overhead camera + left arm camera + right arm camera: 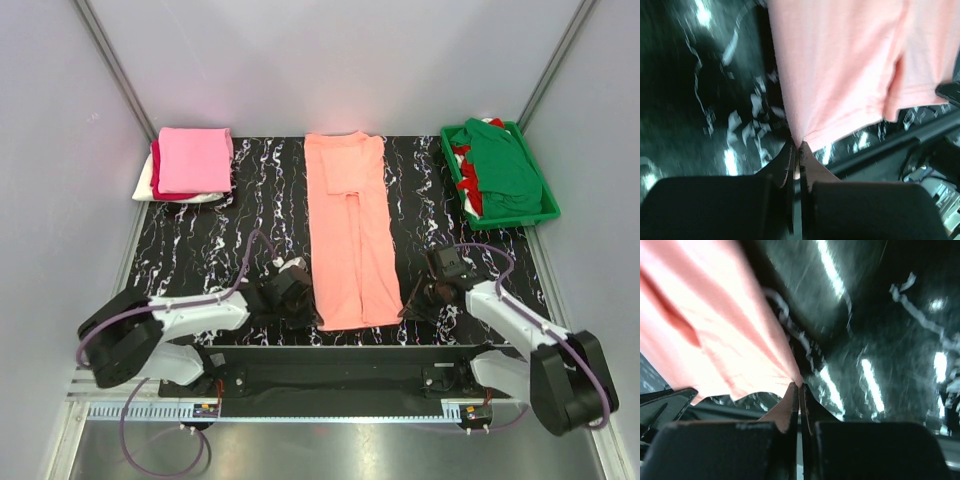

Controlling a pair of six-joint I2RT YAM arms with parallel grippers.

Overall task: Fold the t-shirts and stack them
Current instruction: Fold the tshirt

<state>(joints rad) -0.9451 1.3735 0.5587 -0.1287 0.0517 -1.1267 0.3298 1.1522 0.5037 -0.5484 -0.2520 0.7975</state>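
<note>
The salmon-peach t-shirt [350, 230] lies as a long strip down the counter [250, 210]. The left gripper [797, 150] pinches its near-left corner, and the right gripper [799, 390] pinches its near-right corner, both clamped on cloth.

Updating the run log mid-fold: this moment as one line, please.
step: folding salmon t-shirt | left gripper: shut on near-left hem corner | right gripper: shut on near-right hem corner | folded stack: far left, pink on top

No readable text, labels, brands, numbers or signs on anything in view.
</note>
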